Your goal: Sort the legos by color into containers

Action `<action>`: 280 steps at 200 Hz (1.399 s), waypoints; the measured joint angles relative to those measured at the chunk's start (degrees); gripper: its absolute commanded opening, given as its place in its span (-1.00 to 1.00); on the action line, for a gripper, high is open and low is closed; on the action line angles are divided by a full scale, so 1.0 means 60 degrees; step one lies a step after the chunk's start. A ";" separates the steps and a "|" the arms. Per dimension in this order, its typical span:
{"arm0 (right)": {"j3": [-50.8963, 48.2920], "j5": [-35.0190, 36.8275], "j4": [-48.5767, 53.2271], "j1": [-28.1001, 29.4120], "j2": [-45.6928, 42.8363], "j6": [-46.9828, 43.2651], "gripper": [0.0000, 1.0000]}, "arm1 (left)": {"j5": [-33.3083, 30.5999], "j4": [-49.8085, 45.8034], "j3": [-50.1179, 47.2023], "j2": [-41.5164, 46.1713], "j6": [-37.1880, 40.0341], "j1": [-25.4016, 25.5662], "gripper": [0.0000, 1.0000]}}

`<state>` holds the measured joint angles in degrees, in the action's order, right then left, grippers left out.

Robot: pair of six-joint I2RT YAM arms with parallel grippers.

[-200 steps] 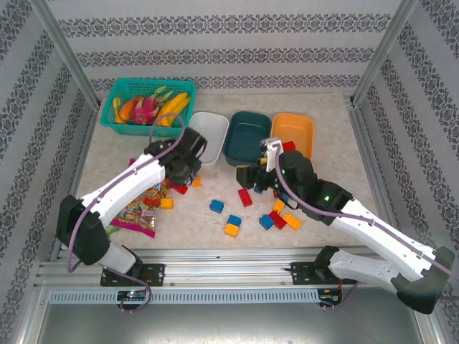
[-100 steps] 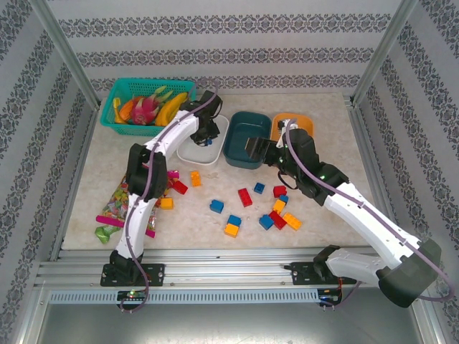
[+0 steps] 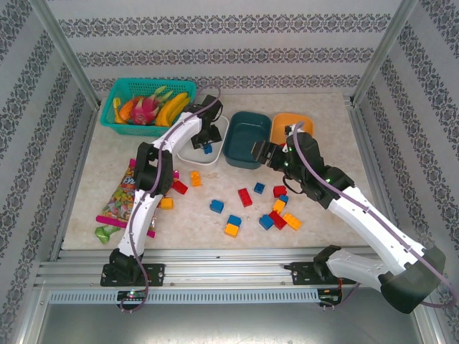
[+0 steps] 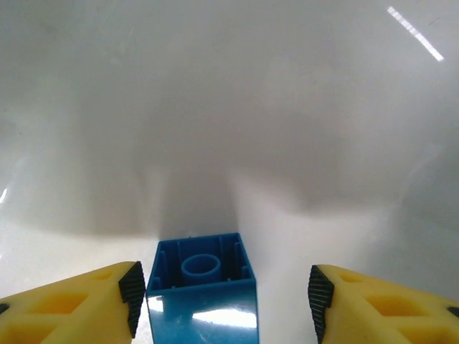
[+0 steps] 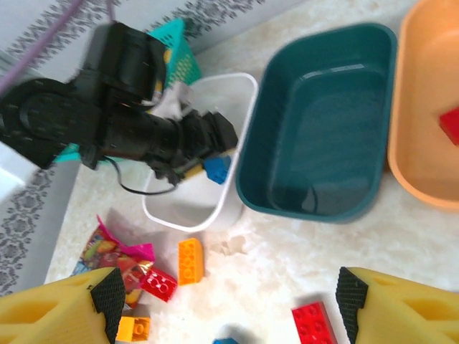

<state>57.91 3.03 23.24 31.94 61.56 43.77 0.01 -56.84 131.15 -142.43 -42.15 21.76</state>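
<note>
My left gripper [image 3: 206, 142] [image 4: 224, 297] hangs open inside the white container [image 3: 188, 153] [image 5: 193, 208]. A blue lego [image 4: 204, 287] [image 3: 207, 149] [image 5: 216, 170] lies between its fingers on the dish floor, against the left pad with a gap to the right pad. My right gripper [image 3: 259, 153] [image 5: 229, 308] is open and holds nothing, hovering over the table just in front of the dark teal container [image 3: 247, 129] [image 5: 323, 136]. One red lego [image 5: 450, 123] lies in the orange container [image 3: 287, 123] [image 5: 430, 129]. Several red, blue and orange legos [image 3: 245, 197] are scattered on the table.
A teal mesh basket of fruit [image 3: 143, 100] stands at the back left. A colourful candy bag [image 3: 122, 201] lies at the left by the left arm, with a red lego [image 3: 179, 187] and orange lego [image 3: 195, 178] beside it. Metal frame posts edge the table.
My left arm swung from above the table down into the white container, and its jaws have opened and let the blue lego go there. My right gripper moved toward the orange container.
</note>
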 measured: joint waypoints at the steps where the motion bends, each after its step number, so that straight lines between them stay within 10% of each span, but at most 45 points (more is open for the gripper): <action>1: 0.0004 0.0007 0.0066 0.0000 0.0000 0.0036 0.56 | 0.0000 0.0000 0.0004 0.0004 0.0000 0.0000 0.35; 100: -0.0561 0.0124 0.5162 -0.1734 0.0889 0.3676 0.77 | 0.0328 0.1053 -0.2335 0.5202 0.0965 0.1362 0.55; 208: -0.2725 -0.1253 0.5166 -0.2685 0.1151 0.3209 0.84 | 0.1687 0.3169 -0.9071 0.9362 0.1100 0.4186 0.69; 280: -0.3581 -0.1829 0.4273 -0.2747 0.1155 0.1942 0.81 | 0.2284 0.3774 -1.0939 1.1107 0.0896 0.4634 0.72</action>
<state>36.42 -7.94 48.88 15.46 68.49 55.42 13.72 -34.20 65.52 -75.79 -36.77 49.56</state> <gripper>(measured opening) 0.908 0.857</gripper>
